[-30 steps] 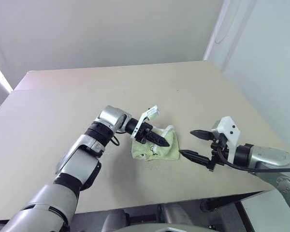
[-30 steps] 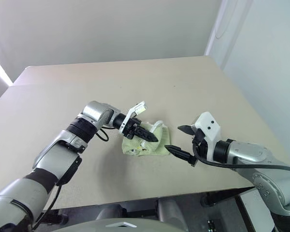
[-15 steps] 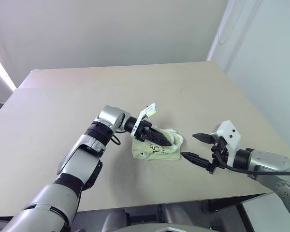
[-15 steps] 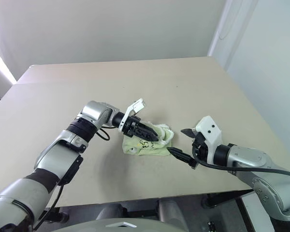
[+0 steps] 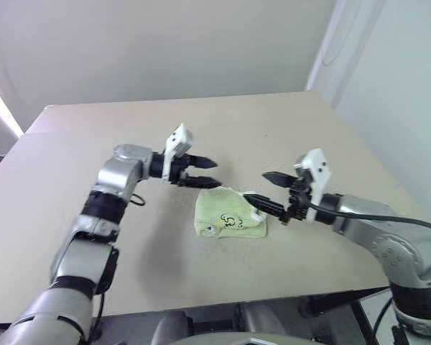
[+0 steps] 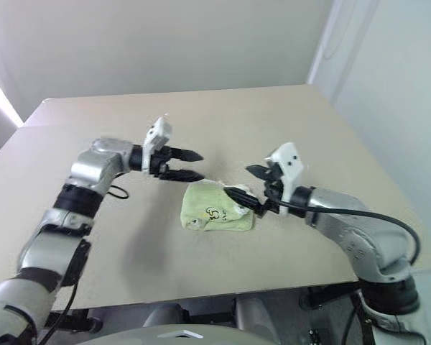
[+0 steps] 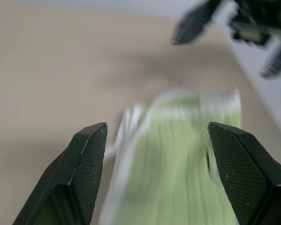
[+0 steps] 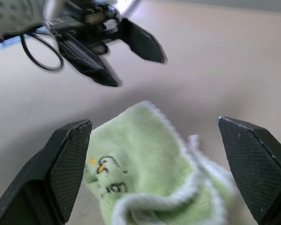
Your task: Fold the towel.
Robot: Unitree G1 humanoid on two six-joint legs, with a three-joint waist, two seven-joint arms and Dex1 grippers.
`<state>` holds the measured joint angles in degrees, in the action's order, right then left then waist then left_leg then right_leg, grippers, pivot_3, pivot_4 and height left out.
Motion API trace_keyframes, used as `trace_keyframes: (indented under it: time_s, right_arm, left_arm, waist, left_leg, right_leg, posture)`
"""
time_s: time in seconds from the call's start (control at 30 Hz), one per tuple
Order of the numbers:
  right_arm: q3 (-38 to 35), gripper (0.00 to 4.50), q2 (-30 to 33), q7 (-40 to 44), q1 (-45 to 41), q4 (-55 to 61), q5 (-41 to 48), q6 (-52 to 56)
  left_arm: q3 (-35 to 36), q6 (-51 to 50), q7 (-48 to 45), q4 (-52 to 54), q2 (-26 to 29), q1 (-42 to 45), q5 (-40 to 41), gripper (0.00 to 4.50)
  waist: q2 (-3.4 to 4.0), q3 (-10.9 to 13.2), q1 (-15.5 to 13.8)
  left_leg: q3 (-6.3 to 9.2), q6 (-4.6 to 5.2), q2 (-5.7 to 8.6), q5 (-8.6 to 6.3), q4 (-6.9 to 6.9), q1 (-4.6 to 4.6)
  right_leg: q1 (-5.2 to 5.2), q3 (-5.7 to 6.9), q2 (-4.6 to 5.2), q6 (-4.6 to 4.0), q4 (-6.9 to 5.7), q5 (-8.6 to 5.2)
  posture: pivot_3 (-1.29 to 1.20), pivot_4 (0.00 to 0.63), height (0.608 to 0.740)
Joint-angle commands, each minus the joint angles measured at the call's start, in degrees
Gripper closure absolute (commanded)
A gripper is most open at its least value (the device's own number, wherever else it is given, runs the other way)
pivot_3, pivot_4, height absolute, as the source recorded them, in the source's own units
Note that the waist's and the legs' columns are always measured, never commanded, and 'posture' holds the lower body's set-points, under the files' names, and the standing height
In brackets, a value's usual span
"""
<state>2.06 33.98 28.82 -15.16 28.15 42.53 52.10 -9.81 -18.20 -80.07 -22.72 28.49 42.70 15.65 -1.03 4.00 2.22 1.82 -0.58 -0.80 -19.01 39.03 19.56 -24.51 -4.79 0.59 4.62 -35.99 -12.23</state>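
The towel [image 5: 230, 215] lies bunched in a small folded pad on the table, light yellow-green with white edging and a small black squiggle on top. My left gripper [image 5: 217, 175] hovers open and empty just behind the towel's far left corner. Over the towel's right edge my right gripper [image 5: 255, 185] is open, its lower finger close to the white edging; whether it touches I cannot tell. In the left wrist view the towel [image 7: 187, 154] sits ahead between the fingers [image 7: 86, 164]. In the right wrist view the towel [image 8: 145, 154] lies between the fingers [image 8: 70, 159], with the left gripper [image 8: 126, 51] beyond it.
The beige table [image 5: 93, 144] stretches wide to the left of and behind the towel. Its front edge [image 5: 201, 305] runs close below the towel, and its right edge [image 5: 388, 180] lies just past my right arm.
My left gripper opened, let go of the towel and drew back up and to the left. My right gripper moved in to the towel's right edge. The towel now lies flatter.
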Motion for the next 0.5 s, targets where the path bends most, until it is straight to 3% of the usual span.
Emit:
trace_keyframes:
  time_s: [0.03,0.23,0.5]
  right_arm:
    - [2.9,0.0,-2.4,1.0,-2.2,-2.5,-2.7,-2.1]
    - [7.4,0.0,-6.1,1.7,-2.8,-11.1,-9.1,-5.6]
    - [11.5,0.0,-6.2,3.8,1.4,-15.1,-16.8,-9.8]
  left_arm:
    - [0.9,0.0,2.1,7.9,-0.4,-2.2,1.3,0.88]
    - [-1.0,0.7,6.7,9.7,-3.9,-7.9,0.0,0.88]
    - [-9.8,18.5,11.4,-6.0,-7.2,-10.0,-12.7,0.88]
  waist:
    - [-0.01,0.0,-0.7]
    - [-0.02,0.0,-1.2]
    - [0.01,-0.1,-1.1]
  left_leg:
    - [0.01,0.0,0.01,0.0,0.09,0.06]
    - [-0.05,0.0,0.06,0.0,0.16,-0.02]
    - [-0.03,0.0,0.05,0.0,0.14,-0.12]
  right_leg:
    - [0.01,0.02,0.03,0.01,0.02,0.0]
    - [0.1,-0.05,0.03,0.04,0.03,0.02]
    - [0.1,-0.05,-0.05,0.02,-0.09,0.02]
  posture:
    - [0.0,0.0,0.712]
    - [0.0,0.0,0.712]
    - [0.0,0.0,0.712]
